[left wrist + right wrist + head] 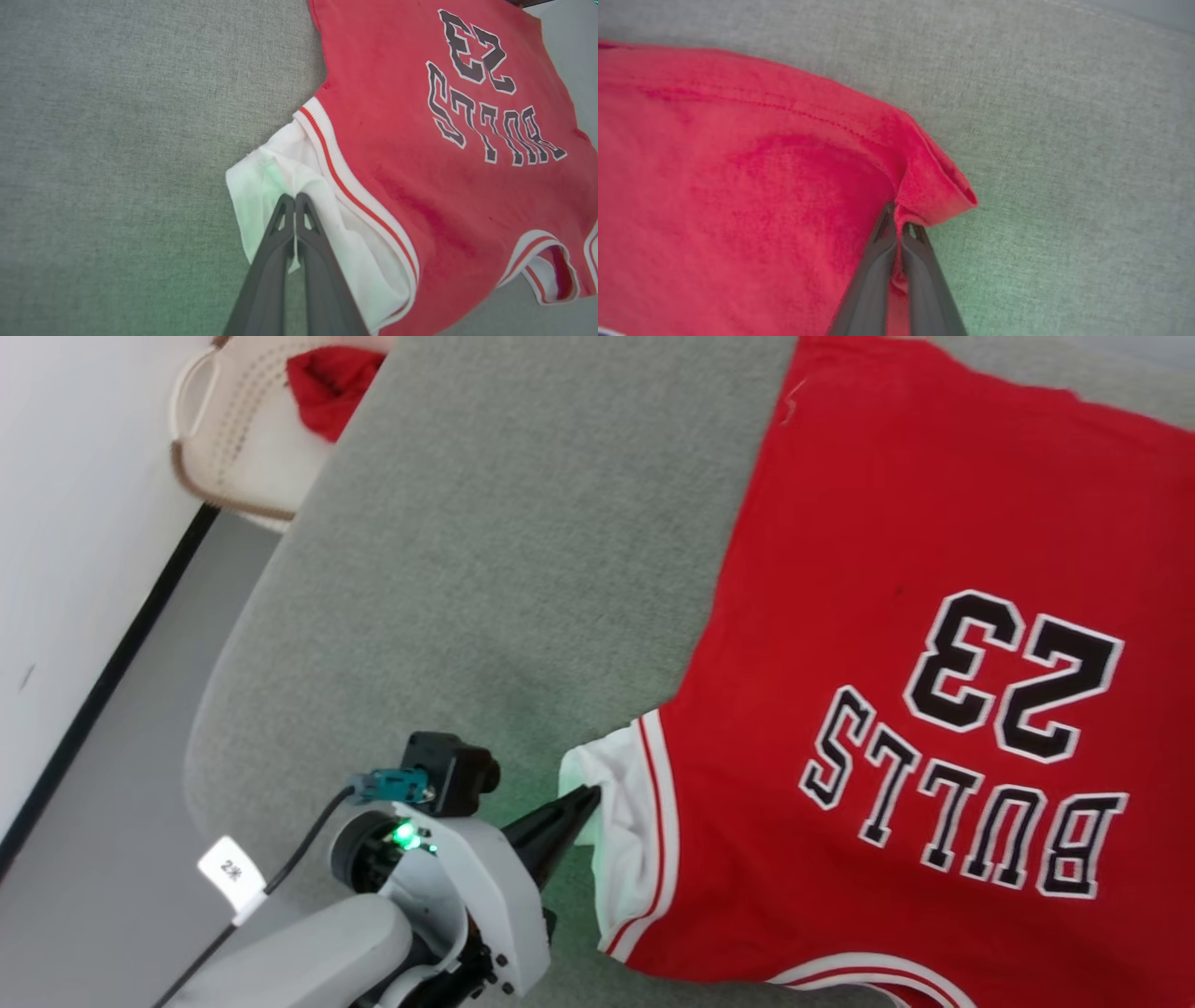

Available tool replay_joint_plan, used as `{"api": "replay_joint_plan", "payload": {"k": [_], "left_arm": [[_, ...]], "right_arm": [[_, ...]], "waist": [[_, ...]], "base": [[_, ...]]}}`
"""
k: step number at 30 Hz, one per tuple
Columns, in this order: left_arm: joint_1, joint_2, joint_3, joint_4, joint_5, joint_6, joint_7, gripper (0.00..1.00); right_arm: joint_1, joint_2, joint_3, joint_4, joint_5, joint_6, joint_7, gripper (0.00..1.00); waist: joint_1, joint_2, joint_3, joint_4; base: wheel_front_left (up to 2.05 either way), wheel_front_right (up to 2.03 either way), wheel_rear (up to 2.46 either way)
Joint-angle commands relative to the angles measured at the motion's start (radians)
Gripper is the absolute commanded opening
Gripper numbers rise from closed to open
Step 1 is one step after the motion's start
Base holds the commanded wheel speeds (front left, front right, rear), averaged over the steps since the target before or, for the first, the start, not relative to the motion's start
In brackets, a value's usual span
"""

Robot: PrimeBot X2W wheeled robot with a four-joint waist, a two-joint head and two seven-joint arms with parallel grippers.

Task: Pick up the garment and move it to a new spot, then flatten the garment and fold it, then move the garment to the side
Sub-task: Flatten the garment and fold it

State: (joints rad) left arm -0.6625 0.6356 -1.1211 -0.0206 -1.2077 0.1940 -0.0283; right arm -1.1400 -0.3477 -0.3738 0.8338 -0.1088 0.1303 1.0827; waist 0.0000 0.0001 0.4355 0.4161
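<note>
The garment point(887, 569), a red jersey with black white-outlined letters and the number 23, lies spread on the grey cushioned surface point(523, 541). Its white lining and red-striped trim point(644, 821) show at the near left edge. My left gripper point(590, 795) is shut on that white lining; in the left wrist view the fingertips point(295, 198) pinch the white fabric point(261, 186). In the right wrist view my right gripper point(899, 219) is shut on a red hemmed corner of the garment point(938, 186), which bunches up between the fingertips.
A cream laundry basket point(233, 439) holding a plain red cloth point(327, 387) stands at the far left, beside the white wall. Grey floor point(112, 784) runs along the surface's rounded left edge. Bare grey surface lies left of the garment.
</note>
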Motion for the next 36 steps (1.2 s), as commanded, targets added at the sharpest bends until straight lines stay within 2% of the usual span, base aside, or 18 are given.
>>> {"api": "replay_joint_plan", "payload": {"k": [1, 9, 14, 18, 26, 31, 36], "left_arm": [[0.012, 0.008, 0.005, 0.004, -0.008, 0.003, -0.006, 0.0], [0.043, 0.056, 0.017, 0.013, -0.023, 0.021, -0.009, 0.0], [0.069, 0.091, 0.024, 0.005, -0.039, 0.037, -0.012, 0.0], [0.088, 0.115, 0.027, -0.006, -0.048, 0.045, -0.012, 0.0], [0.121, 0.15, 0.028, -0.024, -0.063, 0.066, -0.009, 0.0], [0.138, 0.163, 0.028, -0.039, -0.07, 0.077, -0.011, 0.0], [0.146, 0.172, 0.028, -0.05, -0.075, 0.086, -0.008, 0.0]], "right_arm": [[0.032, 0.02, 0.023, 0.008, 0.03, 0.001, 0.01, 0.0], [0.096, 0.026, 0.181, -0.094, 0.252, 0.001, 0.027, 0.0], [0.212, -0.007, 0.291, -0.241, 0.417, 0.001, 0.061, 0.0], [0.329, -0.041, 0.328, -0.38, 0.53, 0.001, 0.088, 0.0], [0.591, -0.07, 0.287, -0.637, 0.65, 0.001, 0.132, 0.0], [0.765, -0.049, 0.235, -0.765, 0.675, 0.001, 0.15, 0.0], [0.911, 0.003, 0.18, -0.847, 0.674, 0.001, 0.158, 0.0]], "waist": [[0.0, -0.0001, -0.039, -0.041], [0.0, -0.0001, -0.123, -0.131], [0.0, -0.0001, -0.174, -0.19], [0.0, -0.0001, -0.209, -0.23], [0.0, -0.0001, -0.261, -0.295], [0.0, -0.0001, -0.278, -0.322], [0.0, -0.0001, -0.288, -0.338]], "base": [[0.0, 0.0, 0.0], [0.0, 0.0, 0.0], [0.0, 0.0, 0.0], [0.0, 0.0, 0.0], [0.0, 0.0, 0.0], [0.0, 0.0, 0.0], [0.0, 0.0, 0.0]]}}
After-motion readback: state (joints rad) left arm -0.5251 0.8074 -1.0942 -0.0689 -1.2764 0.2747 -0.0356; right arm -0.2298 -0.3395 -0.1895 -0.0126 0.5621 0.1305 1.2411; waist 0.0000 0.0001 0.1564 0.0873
